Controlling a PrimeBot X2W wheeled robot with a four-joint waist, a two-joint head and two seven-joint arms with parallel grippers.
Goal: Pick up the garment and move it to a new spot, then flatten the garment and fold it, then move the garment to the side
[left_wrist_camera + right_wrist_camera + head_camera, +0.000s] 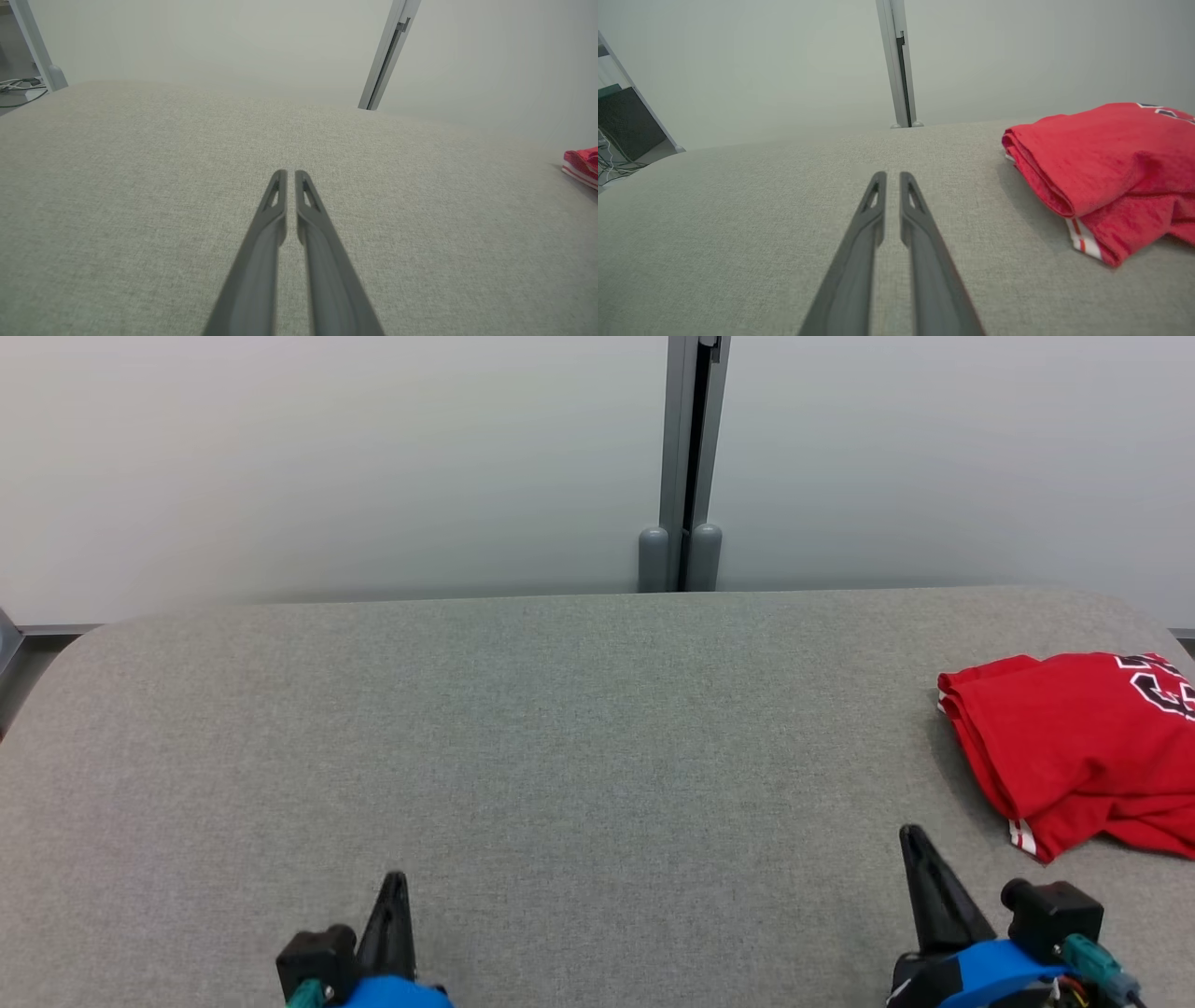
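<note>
Folded red garment point(1074, 747): fold edge faces left, length runs rightward off frame; ahead-right of right gripper point(893, 176), well apart from left gripper point(288, 173). Both jaws nearly pressed together, empty.

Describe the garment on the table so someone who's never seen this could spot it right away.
Start with the wide grey fabric-covered table in front of the pale wall. Follow it to its right edge, just ahead of the right tool, where the garment lies loosely folded. It is bright red with black-and-white lettering and striped trim, standing out sharply against the plain grey.
</note>
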